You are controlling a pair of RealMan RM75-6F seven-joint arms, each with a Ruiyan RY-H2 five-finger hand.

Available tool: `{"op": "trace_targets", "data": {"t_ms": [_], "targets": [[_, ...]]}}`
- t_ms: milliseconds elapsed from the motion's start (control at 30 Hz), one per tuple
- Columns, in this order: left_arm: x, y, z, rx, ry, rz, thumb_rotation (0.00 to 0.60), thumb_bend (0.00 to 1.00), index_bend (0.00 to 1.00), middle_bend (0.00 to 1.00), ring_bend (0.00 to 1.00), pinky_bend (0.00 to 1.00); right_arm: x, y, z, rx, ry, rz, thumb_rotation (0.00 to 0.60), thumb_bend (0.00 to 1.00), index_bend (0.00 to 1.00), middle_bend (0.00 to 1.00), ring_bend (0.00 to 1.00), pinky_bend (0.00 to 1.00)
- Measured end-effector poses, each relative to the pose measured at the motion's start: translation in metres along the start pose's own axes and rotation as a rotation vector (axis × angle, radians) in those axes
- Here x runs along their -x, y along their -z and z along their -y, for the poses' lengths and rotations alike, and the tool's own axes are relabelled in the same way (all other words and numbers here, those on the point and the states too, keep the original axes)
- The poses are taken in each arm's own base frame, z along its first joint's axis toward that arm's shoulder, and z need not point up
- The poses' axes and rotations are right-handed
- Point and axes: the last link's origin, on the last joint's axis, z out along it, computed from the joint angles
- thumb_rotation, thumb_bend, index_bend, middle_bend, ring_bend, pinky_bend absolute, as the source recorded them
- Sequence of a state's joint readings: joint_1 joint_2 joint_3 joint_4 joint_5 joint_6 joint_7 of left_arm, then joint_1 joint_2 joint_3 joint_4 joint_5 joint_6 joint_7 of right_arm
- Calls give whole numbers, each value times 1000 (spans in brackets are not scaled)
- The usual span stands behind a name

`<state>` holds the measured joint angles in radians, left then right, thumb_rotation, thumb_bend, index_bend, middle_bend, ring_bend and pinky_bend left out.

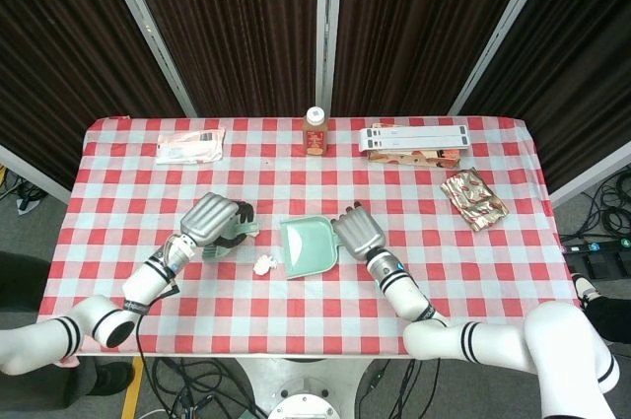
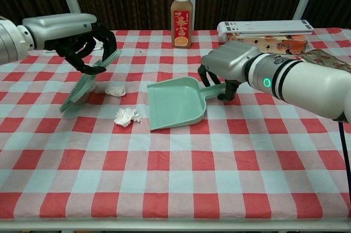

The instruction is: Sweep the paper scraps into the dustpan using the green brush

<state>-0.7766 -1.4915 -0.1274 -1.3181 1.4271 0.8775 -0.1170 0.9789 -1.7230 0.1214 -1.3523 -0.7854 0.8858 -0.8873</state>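
My left hand [image 2: 82, 38] grips the green brush [image 2: 90, 79] by its handle; the brush tilts, bristles low near the cloth, just left of the paper scraps. One scrap [image 2: 115, 89] lies beside the brush and another [image 2: 127, 116] lies nearer the front, close to the dustpan's mouth. From above, only one scrap [image 1: 263, 265] shows, with my left hand [image 1: 212, 222] covering the others. The pale green dustpan [image 2: 175, 104] rests flat on the table, mouth facing left. My right hand [image 2: 227, 63] grips its handle; in the head view this hand [image 1: 360, 234] sits right of the dustpan [image 1: 306, 246].
An orange juice bottle [image 2: 181, 19] stands at the back centre. A flat box [image 2: 263, 27] lies at the back right, with a foil snack packet [image 1: 473, 199] nearer the right edge. A wrapped packet [image 1: 189, 146] lies at the back left.
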Motion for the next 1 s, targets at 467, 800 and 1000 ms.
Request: {"op": "trace_targets", "data": {"t_ms": [467,800,1000], "targets": [[0,-18,-41,98,91,9,600,453,529,548,738,867,-3,-8,4,10,-26,-9,600,406,682,653,352,299],[1,-28,-66,148,217,35,600,454,529,548,738,867,-2,-10,10,-5,-42,-19,600,421,682,653,357,298],[1,-30,-74,171,275,46,600,454,529,548,738,867,-2,-10,11,-13,-60,-26,600,421,682,653,357,295]]}}
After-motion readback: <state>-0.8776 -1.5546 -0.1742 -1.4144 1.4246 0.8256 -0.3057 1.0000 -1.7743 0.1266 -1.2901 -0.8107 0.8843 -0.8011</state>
